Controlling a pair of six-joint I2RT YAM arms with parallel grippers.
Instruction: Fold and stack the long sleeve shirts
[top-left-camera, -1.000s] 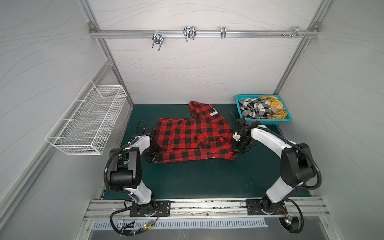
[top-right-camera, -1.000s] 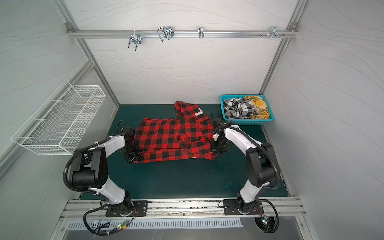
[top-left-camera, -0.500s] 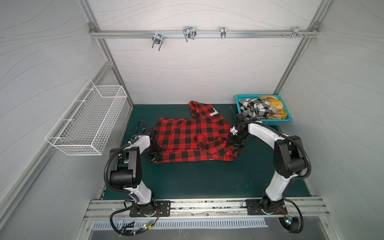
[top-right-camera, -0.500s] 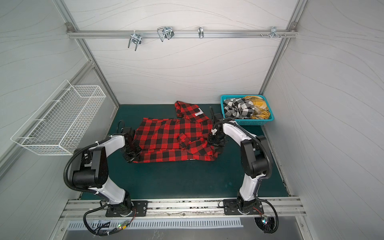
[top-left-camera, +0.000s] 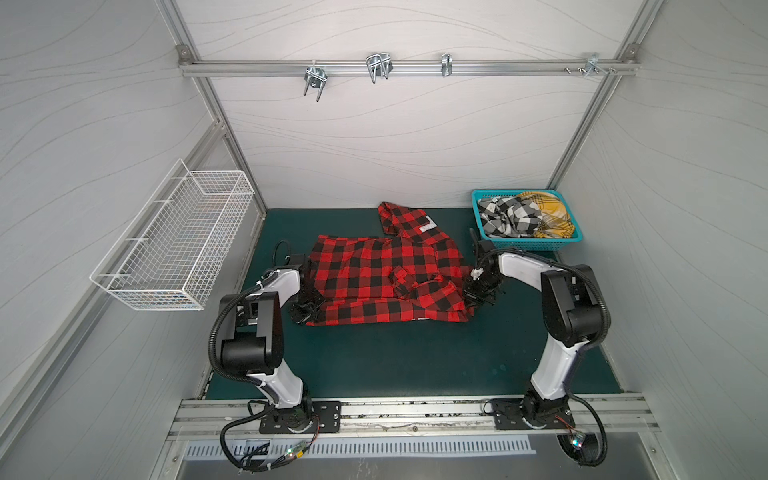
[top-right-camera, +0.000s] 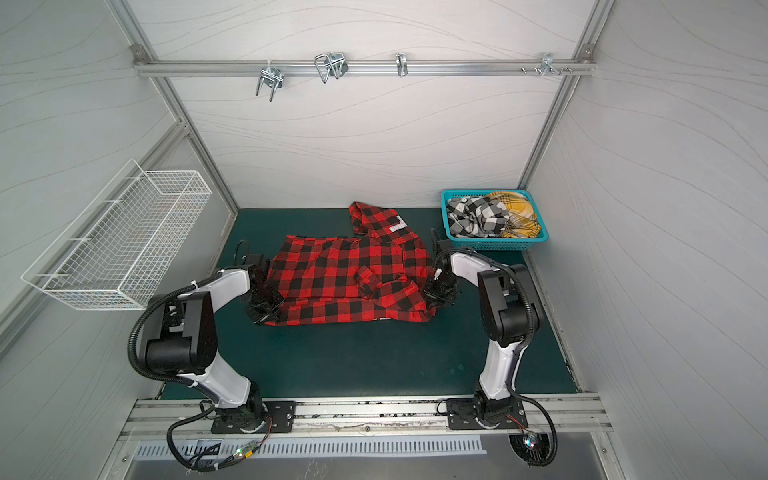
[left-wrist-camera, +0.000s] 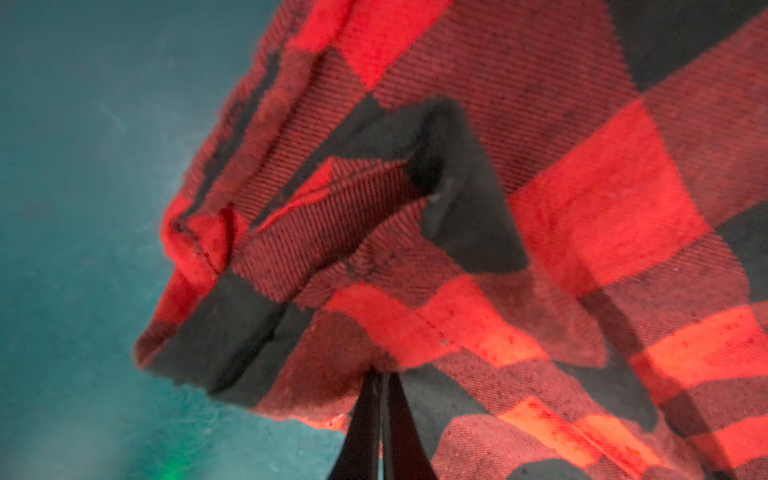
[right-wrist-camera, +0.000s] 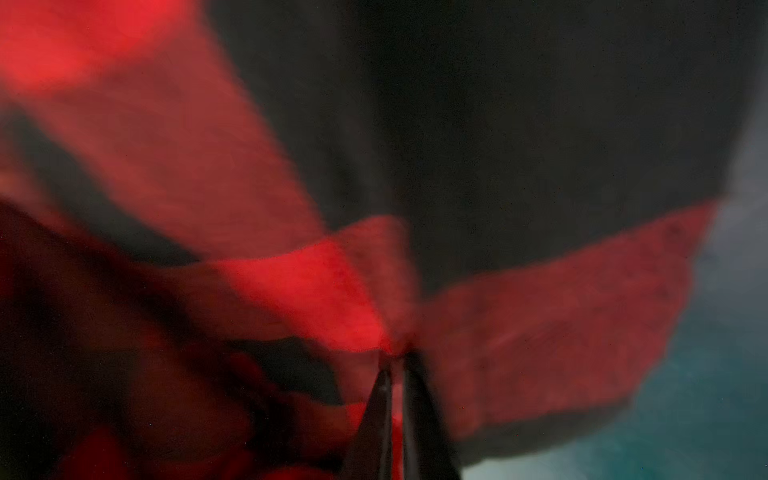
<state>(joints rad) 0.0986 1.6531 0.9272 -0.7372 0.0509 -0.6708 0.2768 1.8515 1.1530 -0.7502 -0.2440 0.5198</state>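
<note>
The red-and-black checked long sleeve shirt (top-left-camera: 374, 274) (top-right-camera: 332, 274) lies spread on the green mat, hood toward the back wall. My left gripper (top-left-camera: 305, 309) (top-right-camera: 262, 309) is at the shirt's left edge. In the left wrist view it (left-wrist-camera: 382, 374) is shut on a fold of the red cloth (left-wrist-camera: 457, 257). My right gripper (top-left-camera: 473, 291) (top-right-camera: 434, 291) is at the shirt's right edge. In the blurred right wrist view it (right-wrist-camera: 397, 357) pinches red cloth (right-wrist-camera: 316, 291) between nearly closed jaws. A black-and-white shirt (top-left-camera: 507, 216) and a yellow plaid shirt (top-left-camera: 548, 216) lie crumpled in the basket.
The teal basket (top-left-camera: 528, 246) stands at the back right corner, close behind my right arm. A white wire basket (top-left-camera: 183, 241) hangs on the left wall. A metal rail with hooks (top-left-camera: 378, 66) runs across the back wall. Green mat (top-left-camera: 395, 357) lies bare in front of the shirt.
My right gripper opened, shifted along the shirt's right edge and shut again on the cloth. The left gripper kept its hold and stayed in place.
</note>
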